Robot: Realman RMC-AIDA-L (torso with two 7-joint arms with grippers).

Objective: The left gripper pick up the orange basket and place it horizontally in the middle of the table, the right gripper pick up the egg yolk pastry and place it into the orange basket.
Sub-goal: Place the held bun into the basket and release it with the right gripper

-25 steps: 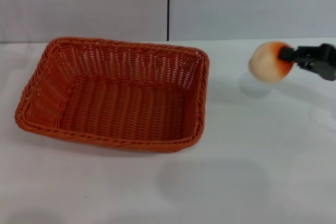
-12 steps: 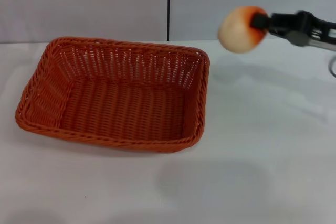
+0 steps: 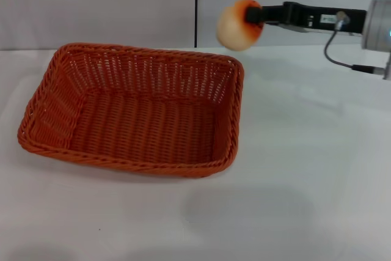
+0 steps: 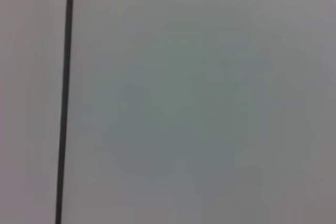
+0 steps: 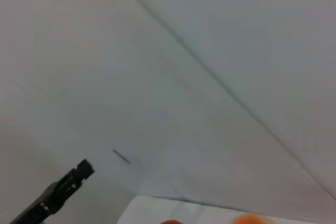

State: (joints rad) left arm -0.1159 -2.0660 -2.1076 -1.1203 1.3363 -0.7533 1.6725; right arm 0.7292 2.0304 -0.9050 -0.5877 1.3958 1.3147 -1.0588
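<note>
The orange basket (image 3: 131,111) lies lengthwise across the left and middle of the white table (image 3: 305,169), and nothing is in it. My right gripper (image 3: 252,15) reaches in from the right, well above the table, shut on the egg yolk pastry (image 3: 236,25). The pastry is a cream ball with an orange-red patch where the fingers hold it. It hangs in the air just above and behind the basket's far right corner. An orange sliver (image 5: 251,217) shows at the edge of the right wrist view. The left gripper is out of view; the left wrist view shows only wall.
A grey wall with a black vertical seam (image 3: 196,7) stands behind the table. A thin cable (image 3: 333,53) loops under the right arm. A slim black part (image 5: 58,192) juts into the right wrist view; I cannot tell what it belongs to.
My right gripper has carried the pastry up and to the left, from beside the basket's right side to above its far right corner. The basket has not moved.
</note>
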